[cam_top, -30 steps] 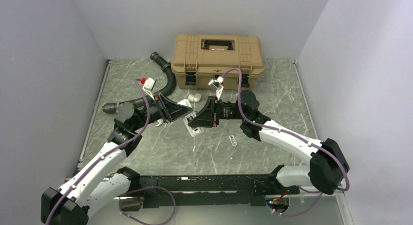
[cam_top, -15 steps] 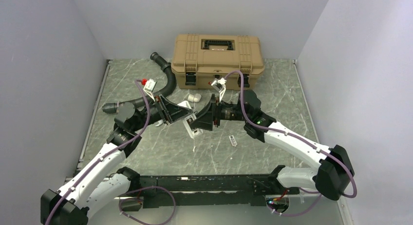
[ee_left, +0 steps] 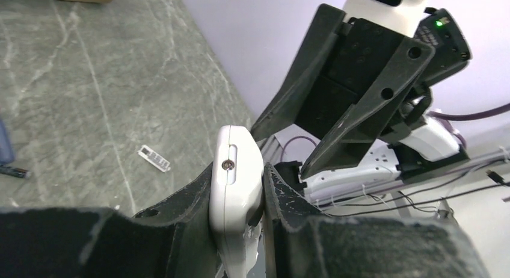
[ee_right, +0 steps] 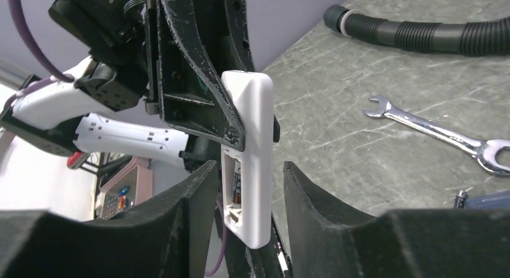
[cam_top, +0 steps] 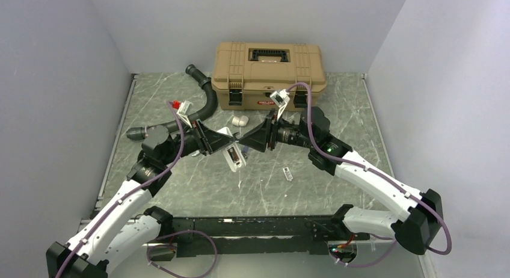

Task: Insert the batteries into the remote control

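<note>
My left gripper (ee_left: 239,172) is shut on the remote control (ee_left: 236,176), a slim white handset held on edge above the table's middle (cam_top: 233,156). In the right wrist view the remote control (ee_right: 249,157) hangs upright with its back compartment uncovered, and a dark battery (ee_right: 236,185) sits inside. My right gripper (ee_right: 246,191) is open, with one finger on each side of the remote's lower end and a gap on both sides. From above, the right gripper (cam_top: 245,147) meets the left gripper (cam_top: 224,147) tip to tip.
A tan toolbox (cam_top: 269,67) stands at the back with a black ribbed hose (cam_top: 204,97) to its left. A stubby white cylinder (cam_top: 240,120) lies before the box. A small flat white strip (cam_top: 288,174) lies on the table. A steel wrench (ee_right: 439,133) lies on the marble top.
My right gripper has swung toward the back and turned, and its jaws stand wider than a second ago. The left gripper and the remote have edged lower.
</note>
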Available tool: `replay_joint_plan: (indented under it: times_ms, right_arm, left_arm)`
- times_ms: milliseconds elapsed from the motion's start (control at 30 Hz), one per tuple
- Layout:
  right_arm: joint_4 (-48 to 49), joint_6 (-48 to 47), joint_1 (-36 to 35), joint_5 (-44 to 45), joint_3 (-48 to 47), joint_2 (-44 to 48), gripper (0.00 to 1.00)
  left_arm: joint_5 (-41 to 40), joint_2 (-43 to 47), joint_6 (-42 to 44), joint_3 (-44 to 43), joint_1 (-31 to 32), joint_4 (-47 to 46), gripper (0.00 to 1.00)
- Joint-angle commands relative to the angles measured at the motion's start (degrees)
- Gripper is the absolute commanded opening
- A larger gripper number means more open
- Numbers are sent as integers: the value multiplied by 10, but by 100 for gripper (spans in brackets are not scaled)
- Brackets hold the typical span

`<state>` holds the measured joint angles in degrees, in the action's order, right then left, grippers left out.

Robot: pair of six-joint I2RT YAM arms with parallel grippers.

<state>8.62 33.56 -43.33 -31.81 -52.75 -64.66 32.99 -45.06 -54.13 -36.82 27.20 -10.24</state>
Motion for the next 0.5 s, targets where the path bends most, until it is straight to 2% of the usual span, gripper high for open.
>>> replay_joint_plan:
  times_ms: [0,167,467]
  right_arm:
    - [-53,-9,-1,48,-45,20,43]
    - [-84,13,-27,63,-70,8,27]
    - [-156,28,-105,149,-119,-42,26]
  left_arm:
    - [-46,15,49,-43,1,56,0]
    - [-75,18,59,-51,2,83,0]
    - [-131,23,77,-73,2,148,0]
